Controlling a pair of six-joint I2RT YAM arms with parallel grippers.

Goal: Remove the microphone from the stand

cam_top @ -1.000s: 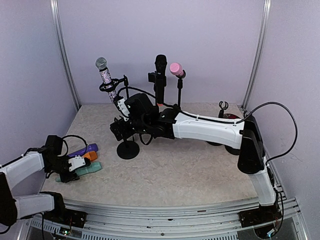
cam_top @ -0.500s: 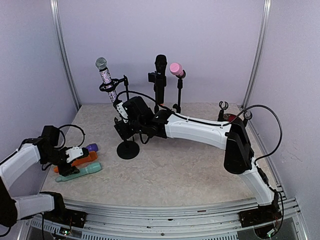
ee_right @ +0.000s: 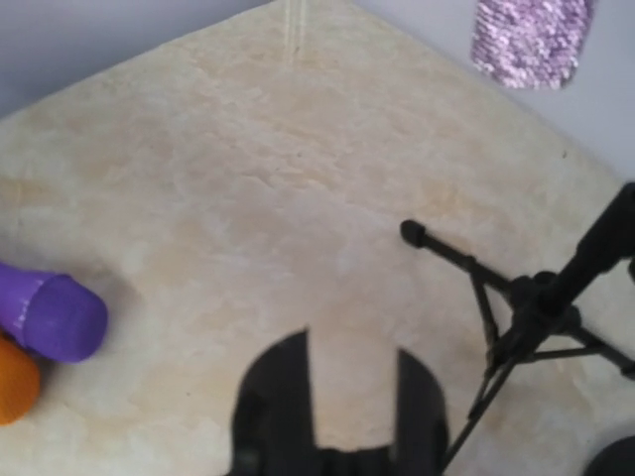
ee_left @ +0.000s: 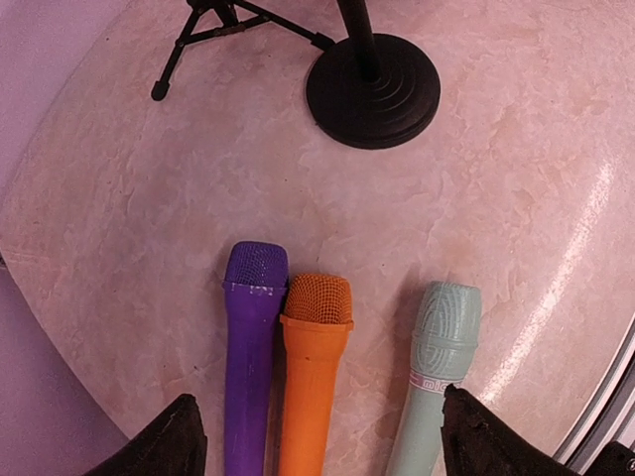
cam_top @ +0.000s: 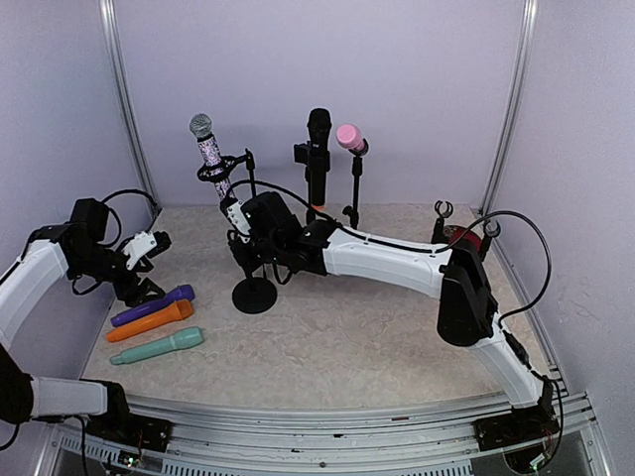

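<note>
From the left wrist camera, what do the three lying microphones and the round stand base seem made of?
Purple microphone, orange microphone, mint microphone: likely matte plastic, moulded same-colour grilles, no glints. Round stand base: probably black-painted metal, semi-matte, concentric ridges with soft sheen.

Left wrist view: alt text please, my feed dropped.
Three microphones lie side by side on the table, heads pointing away: purple mic, orange mic, and teal mic slightly apart on the right. The open gripper hovers above them, holding nothing. Beyond are a round stand base and tripod legs.
</note>
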